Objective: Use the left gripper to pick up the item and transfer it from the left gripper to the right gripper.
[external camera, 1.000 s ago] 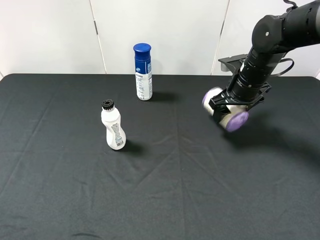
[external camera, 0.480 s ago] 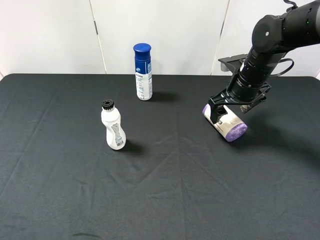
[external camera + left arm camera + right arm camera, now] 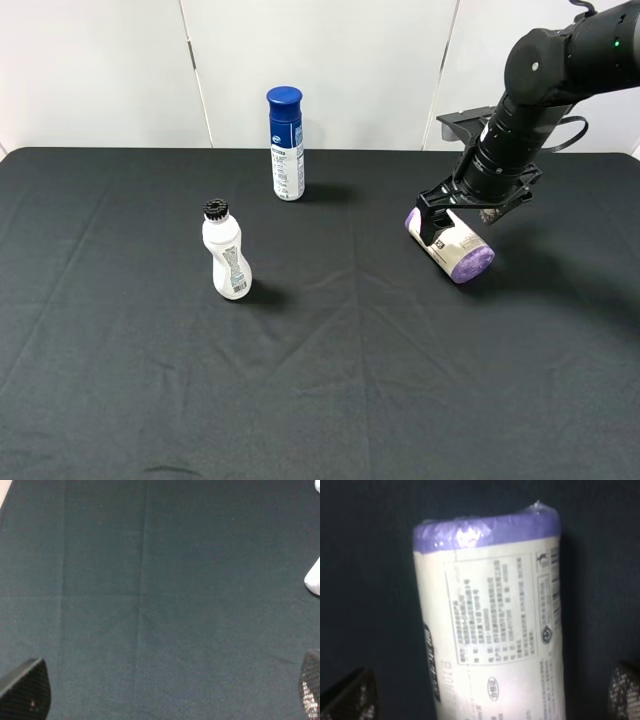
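Observation:
The item (image 3: pixel 452 243), a fat roll with lilac ends and a cream wrap, lies on its side on the black table at the right. My right gripper (image 3: pixel 462 212) hangs just over it, open, with a finger on either side. In the right wrist view the item (image 3: pixel 490 625) fills the middle, between the spread fingertips (image 3: pixel 347 696) of the right gripper (image 3: pixel 485 700). My left gripper (image 3: pixel 167 692) is open and empty over bare black cloth. The left arm is out of the exterior view.
A white waisted bottle (image 3: pixel 227 251) with a black cap stands left of centre. A tall blue-capped bottle (image 3: pixel 286 143) stands at the back. A white edge (image 3: pixel 314 579) shows at the side of the left wrist view. The black tablecloth (image 3: pixel 330 380) has creases.
A second ago the right gripper held the item tilted above the table. The item has come down and now lies on the cloth, with the fingers spread apart from it.

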Controlling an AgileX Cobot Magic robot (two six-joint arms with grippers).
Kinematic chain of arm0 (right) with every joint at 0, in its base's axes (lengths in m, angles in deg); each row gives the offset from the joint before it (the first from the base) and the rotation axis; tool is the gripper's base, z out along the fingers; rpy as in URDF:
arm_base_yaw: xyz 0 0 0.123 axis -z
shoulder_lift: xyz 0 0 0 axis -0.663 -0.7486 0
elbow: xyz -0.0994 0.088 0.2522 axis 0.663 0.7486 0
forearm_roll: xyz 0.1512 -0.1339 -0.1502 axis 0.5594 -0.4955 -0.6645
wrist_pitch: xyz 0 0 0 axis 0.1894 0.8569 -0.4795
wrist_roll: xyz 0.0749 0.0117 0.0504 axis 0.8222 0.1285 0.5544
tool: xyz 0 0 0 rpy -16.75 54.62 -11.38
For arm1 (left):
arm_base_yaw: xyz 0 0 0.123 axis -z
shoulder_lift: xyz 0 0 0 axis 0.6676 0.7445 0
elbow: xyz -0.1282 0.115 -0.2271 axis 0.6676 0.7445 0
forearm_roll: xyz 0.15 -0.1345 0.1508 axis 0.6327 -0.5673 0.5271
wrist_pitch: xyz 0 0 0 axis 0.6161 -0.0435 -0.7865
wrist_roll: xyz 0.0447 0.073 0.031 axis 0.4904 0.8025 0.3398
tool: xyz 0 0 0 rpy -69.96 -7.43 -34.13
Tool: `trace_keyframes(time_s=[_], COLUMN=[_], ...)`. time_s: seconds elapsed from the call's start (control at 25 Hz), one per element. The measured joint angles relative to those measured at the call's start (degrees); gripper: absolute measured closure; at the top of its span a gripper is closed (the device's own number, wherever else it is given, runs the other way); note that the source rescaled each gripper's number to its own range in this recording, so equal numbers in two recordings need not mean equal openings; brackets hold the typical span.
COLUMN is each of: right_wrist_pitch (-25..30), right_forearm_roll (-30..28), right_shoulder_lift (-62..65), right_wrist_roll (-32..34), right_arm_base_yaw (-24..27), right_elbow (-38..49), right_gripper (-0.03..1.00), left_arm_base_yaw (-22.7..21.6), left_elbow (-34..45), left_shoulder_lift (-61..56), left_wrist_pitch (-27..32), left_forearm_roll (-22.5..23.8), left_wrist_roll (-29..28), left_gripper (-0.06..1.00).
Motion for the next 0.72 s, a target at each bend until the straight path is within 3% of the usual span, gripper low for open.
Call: trace_keyframes(time_s=[0.36, 0.72], right_wrist_pitch=[3.45, 16.05], right_forearm_roll=[0.19, 0.25], right_shoulder_lift=[11.01, 24.17], right_wrist_roll=[0.0, 0.0], right_arm_base_yaw=[0.0, 0.0], right_elbow=[0.0, -0.05], right_gripper=[-0.03, -0.03], left_arm_base_yaw=[0.0, 0.0], left_elbow=[0.0, 0.0], left_shoulder_lift=[0.0, 0.0], left_wrist_pitch=[0.0, 0.0], left_forearm_roll=[0.0, 0.0], left_wrist_roll=[0.0, 0.0], left_gripper=[-0.05, -0.05])
